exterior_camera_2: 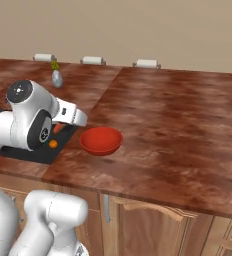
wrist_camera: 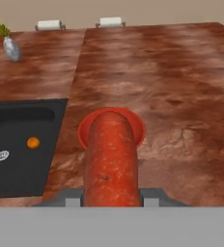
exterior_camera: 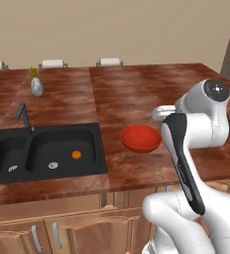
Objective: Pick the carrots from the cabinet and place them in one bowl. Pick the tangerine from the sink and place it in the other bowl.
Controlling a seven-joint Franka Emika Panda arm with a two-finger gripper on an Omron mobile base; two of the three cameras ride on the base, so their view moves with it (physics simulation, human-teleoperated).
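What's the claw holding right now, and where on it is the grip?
The claw is shut on the darker reddish-orange carrot, gripped at its near end; the rest points toward the red bowl.

No legible text (none anywhere)

My arm [exterior_camera: 206, 119] white, dark joints. Carrot [wrist_camera: 111, 159] dark reddish-orange, faint speckles. Bowl [exterior_camera: 140, 138] glossy red. Tabletop [exterior_camera: 137, 89] mottled reddish-brown, marble-ish swirl. Sink [exterior_camera: 42, 151] flat black, silver drains. Tangerine [exterior_camera: 76, 154] bright orange. Vase [exterior_camera: 36, 87] grey, green sprig. Wall [exterior_camera: 112, 25] plain beige.
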